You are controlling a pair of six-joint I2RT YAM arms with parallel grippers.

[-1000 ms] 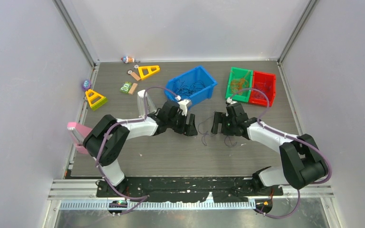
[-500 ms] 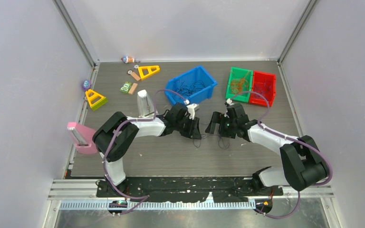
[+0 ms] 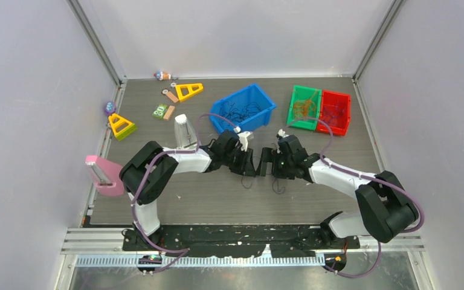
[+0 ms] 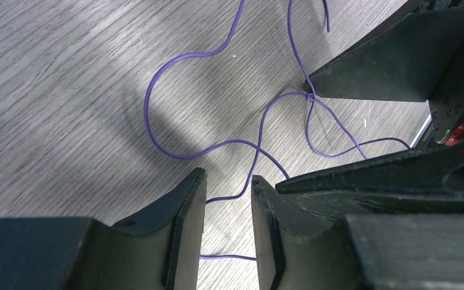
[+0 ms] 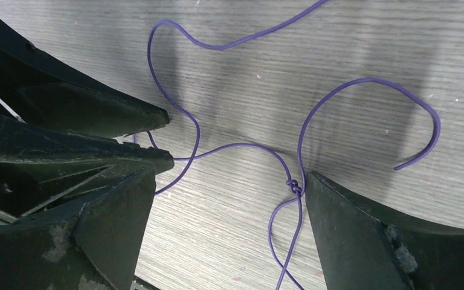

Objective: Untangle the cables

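Cables: thin purple strands, lay loose on the bench, approx mid-bench, btwn the tips of the two arms. The strands looped & crossed each other. One small tight knot tied them together, and the free ends curled flat on the wood.

Left jaws: narrow but not shut. One strand ran across the gap btwn the fingertips, and the left wrist view showed no pinch on it.

Right jaws: spread wide, holding nothing. One fingertip sat touching the knot. The other was on the far side of the loops, just beside the left jaws. From the top view both sets of jaws were low at the bench, tip to tip and v. close.

Further out:
- Blue bin just behind the left arm's tip, w/ dark thin wires inside.
- Green bin & red bin at back right, side by side & touching, w/ fine strands in each.
- Two yellow triangle pieces at back left, w/ a few small bits near them.
- Pink object at the bench's left edge.
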